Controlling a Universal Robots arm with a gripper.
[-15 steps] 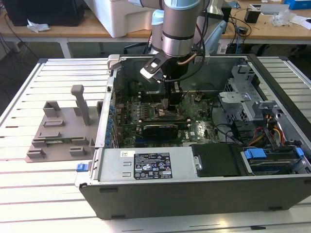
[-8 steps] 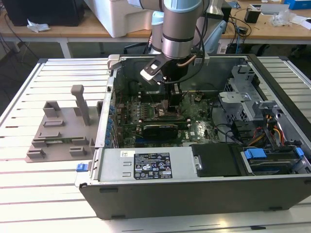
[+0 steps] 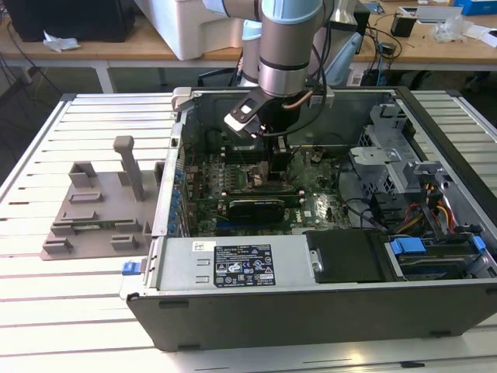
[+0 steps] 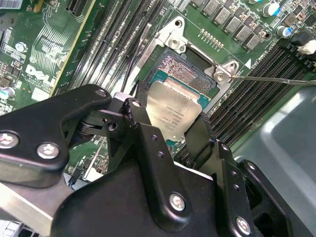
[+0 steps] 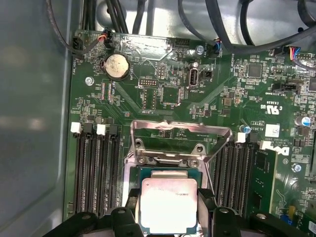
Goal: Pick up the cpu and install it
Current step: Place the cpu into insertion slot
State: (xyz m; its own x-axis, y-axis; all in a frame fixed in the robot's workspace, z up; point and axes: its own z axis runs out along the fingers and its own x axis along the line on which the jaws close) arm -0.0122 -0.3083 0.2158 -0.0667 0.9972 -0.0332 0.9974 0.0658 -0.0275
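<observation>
The cpu [image 4: 173, 111] [image 5: 169, 207], a flat silver square with a thin green edge, sits between the black fingers [image 4: 136, 116] of my gripper [image 4: 168, 117] [image 5: 169, 200], which is shut on its two opposite sides. It hangs slightly tilted just over the open motherboard socket [image 4: 183, 69] [image 5: 163, 171], whose contact field shows beyond the chip. The socket's metal load plate [image 5: 180, 131] is swung up and open. In the exterior view the gripper [image 3: 268, 167] reaches down into the open computer case [image 3: 311, 311], over the middle of the green motherboard [image 3: 314, 175].
Memory slots [image 5: 96, 168] flank the socket on both sides. A thin retention lever [image 4: 271, 79] sticks out beside it. A black graphics card [image 3: 252, 208] lies close by, with the power supply [image 3: 233, 264] and drive bays [image 3: 435, 256] along the case. A grey fixture [image 3: 97, 206] stands outside at the exterior view's left.
</observation>
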